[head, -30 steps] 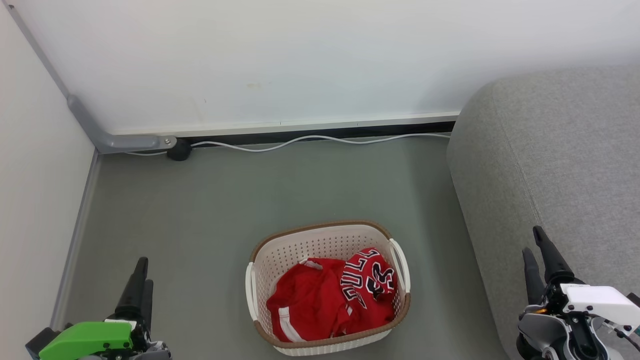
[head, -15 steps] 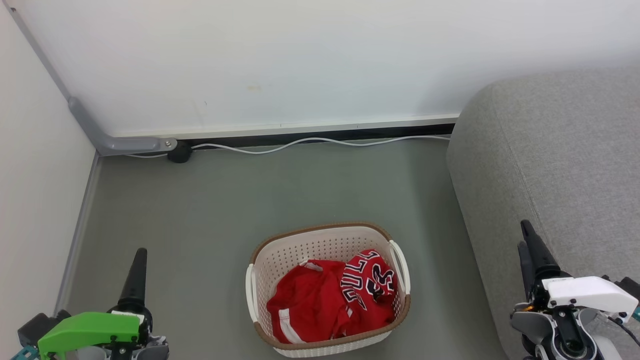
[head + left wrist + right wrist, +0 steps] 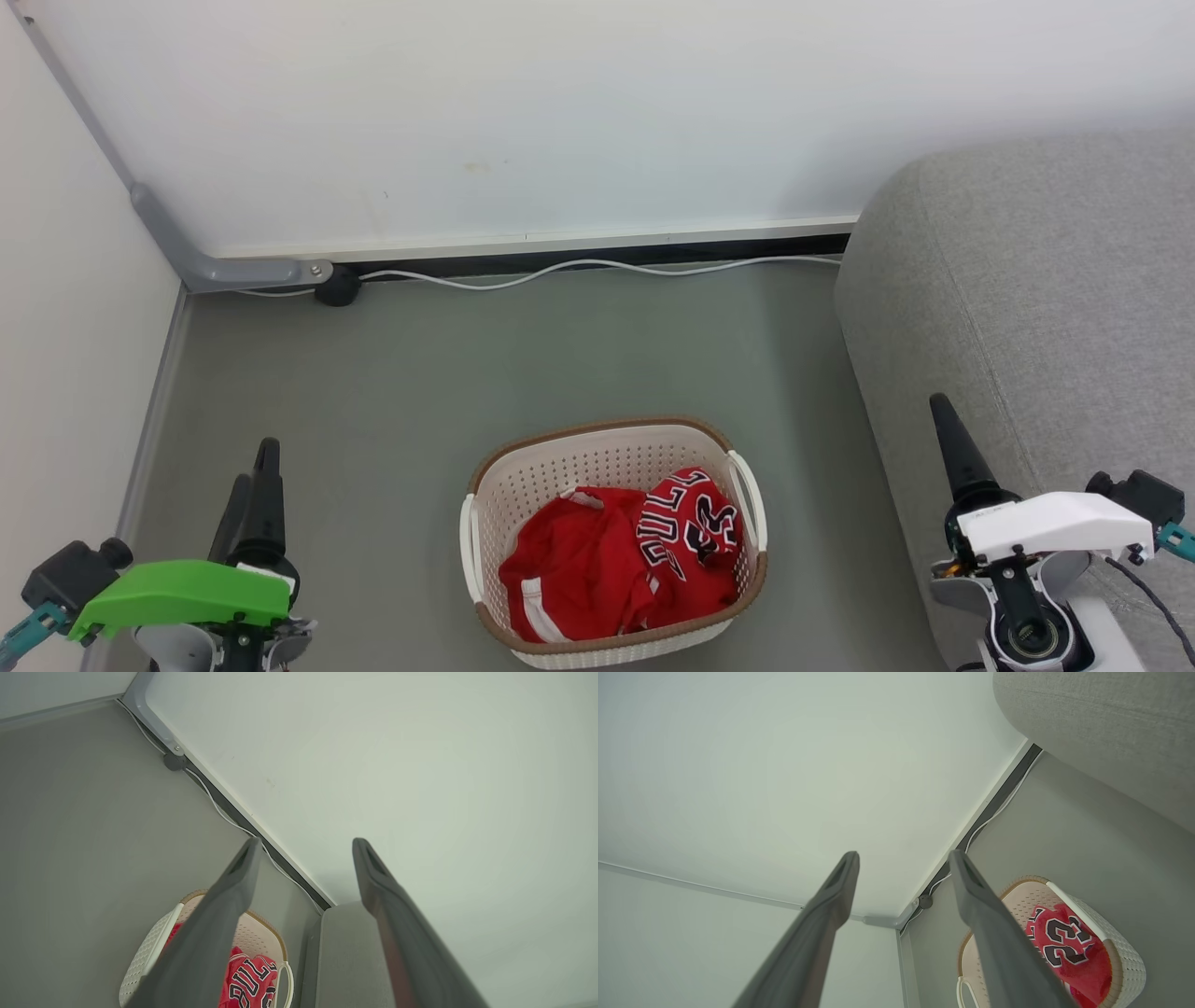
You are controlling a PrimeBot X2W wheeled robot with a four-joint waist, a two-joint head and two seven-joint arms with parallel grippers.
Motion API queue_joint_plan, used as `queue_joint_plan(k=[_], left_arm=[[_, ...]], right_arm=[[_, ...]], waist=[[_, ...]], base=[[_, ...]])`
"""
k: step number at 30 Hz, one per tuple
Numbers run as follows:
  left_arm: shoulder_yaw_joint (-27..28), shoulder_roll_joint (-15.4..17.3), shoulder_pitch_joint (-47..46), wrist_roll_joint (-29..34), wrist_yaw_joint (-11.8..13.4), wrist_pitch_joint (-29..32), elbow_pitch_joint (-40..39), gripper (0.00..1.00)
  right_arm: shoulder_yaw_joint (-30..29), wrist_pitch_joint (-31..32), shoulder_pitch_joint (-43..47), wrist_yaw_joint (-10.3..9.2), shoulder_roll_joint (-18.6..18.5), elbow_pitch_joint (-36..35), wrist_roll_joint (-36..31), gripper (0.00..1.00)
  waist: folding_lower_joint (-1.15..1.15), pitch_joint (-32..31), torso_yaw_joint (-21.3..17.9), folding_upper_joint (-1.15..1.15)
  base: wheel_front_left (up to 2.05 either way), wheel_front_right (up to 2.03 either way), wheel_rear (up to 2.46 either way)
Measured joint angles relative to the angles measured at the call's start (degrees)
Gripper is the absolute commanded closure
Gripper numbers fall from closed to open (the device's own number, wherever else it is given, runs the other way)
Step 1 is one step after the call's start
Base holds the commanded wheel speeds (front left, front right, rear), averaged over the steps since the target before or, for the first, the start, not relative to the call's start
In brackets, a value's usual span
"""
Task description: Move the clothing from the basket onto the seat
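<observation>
The clothing [image 3: 621,560] is heaped in the basket [image 3: 597,431], which stands on the grey floor [image 3: 467,373] just beside the seat [image 3: 1046,299], a light-grey upholstered sofa on the robot's right. None of the task is judged to be done yet, since both red pieces lie inside the basket. The jersey [image 3: 693,527] with black-and-white lettering is bunched against the right-hand wall, close to the white handle [image 3: 750,495]. The striped piece [image 3: 560,574] fills the middle and left, and the perforated far wall is left bare above it. The left pincer [image 3: 306,842] is held spread and holds nothing, well apart from the basket on its left. The right pincer [image 3: 903,854] is likewise spread and unladen, low in front of the seat's rounded edge. The step in hand is taken to be the reach for the first garment. The jersey would best be taken first, as it appears to lie uppermost and nearest the seat, and the right pincer is the better placed for it. A raised fold should be approached from above with the fingers kept wide, then pinched well in from the rim, so that neither handle nor perforations are caught. The cloth should be lifted until its hanging end is clear of the rim before being carried sideways, otherwise the light basket may be dragged or tipped. A white cable [image 3: 560,269] runs along the foot of the wall [image 3: 560,112] well beyond the basket and need not be crossed.
</observation>
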Motion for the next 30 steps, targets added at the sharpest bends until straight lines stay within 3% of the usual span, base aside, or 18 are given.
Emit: queue_joint_plan(k=[16,30], left_arm=[[-4.39,2.10,1.31,19.83,2.04,-3.14,-3.70,0.00],[-6.70,2.10,2.93,31.22,4.14,-5.54,-5.98,0.00]], right_arm=[[4.41,-3.05,0.00,-2.53,-0.16,-1.57,-13.45,0.00],[7.55,-5.59,0.01,-3.93,-0.34,-2.33,-22.91,0.00]], waist=[[0.00,-0.20,-0.01,0.00],[0.00,-0.32,-0.06,0.00]], base=[[0.00,0.00,0.00],[0.00,0.00,0.00]])
